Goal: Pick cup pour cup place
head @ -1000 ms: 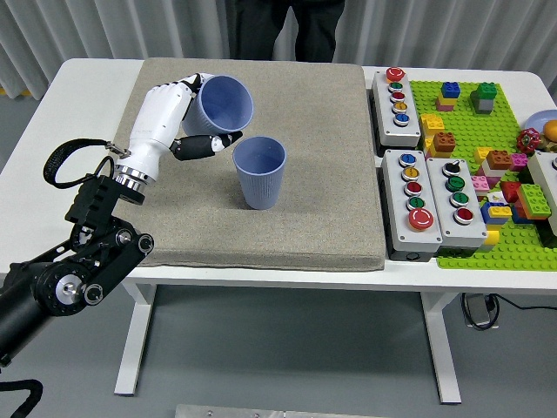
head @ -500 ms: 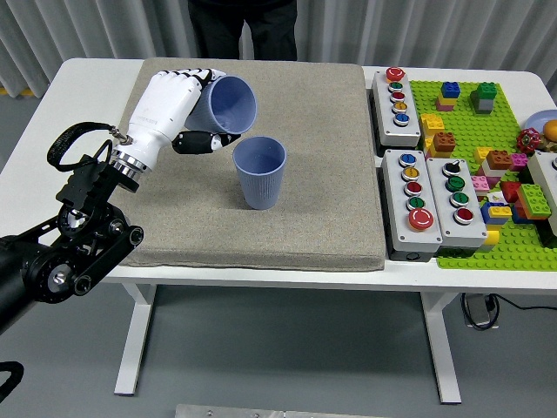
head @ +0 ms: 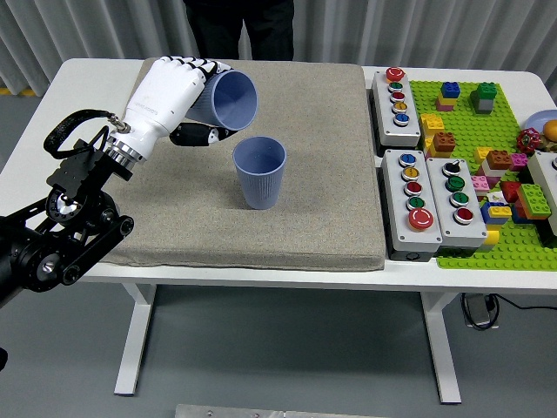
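Tilted cup (head: 228, 100) is being clamped in left hand (head: 170, 94) fingers, mouth aimed right-down; upright cup (head: 259, 171) on mat (head: 331, 174) is sitting just below-right of its rim.

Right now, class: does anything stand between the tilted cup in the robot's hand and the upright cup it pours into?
Nothing visible does. The left hand holds the tilted cup just above-left of the upright cup.

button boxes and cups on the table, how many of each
cups: 2, one tilted in the left robot hand at, one upright on the mat at
button boxes: 4, at
total: 6
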`<state>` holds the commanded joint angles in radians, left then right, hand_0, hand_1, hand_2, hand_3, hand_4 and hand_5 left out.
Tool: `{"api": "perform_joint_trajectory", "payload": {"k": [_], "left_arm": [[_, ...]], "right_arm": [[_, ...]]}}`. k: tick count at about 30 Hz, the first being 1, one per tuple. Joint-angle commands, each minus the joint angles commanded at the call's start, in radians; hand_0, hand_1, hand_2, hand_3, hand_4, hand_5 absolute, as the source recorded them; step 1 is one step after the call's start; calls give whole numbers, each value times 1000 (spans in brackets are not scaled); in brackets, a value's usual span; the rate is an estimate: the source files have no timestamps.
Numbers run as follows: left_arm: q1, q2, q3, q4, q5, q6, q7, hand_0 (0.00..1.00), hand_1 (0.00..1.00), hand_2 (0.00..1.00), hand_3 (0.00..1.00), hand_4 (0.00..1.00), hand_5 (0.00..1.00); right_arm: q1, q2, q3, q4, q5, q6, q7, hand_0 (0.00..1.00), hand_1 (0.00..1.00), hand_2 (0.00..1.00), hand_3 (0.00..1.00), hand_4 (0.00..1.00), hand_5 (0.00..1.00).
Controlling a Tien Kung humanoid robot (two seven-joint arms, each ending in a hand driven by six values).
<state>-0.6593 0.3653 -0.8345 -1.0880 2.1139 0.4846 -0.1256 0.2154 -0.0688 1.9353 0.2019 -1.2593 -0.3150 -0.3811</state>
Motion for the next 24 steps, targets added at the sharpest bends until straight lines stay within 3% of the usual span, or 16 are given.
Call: {"api": "perform_joint_trajectory", "payload": {"k": [11,24], "left_arm": [[-37,30,51,17,7,-4,7,390,480,533,532,741,123],[-41,36,69,9,12,12,9,396,480,531,528,744,124]], "right_arm": [[2,-1,-4,0,5,-2,0,668,609,555,541,2,154],[2,0,-6,1,5,-4,-1,668,609,555,541,2,152]]}}
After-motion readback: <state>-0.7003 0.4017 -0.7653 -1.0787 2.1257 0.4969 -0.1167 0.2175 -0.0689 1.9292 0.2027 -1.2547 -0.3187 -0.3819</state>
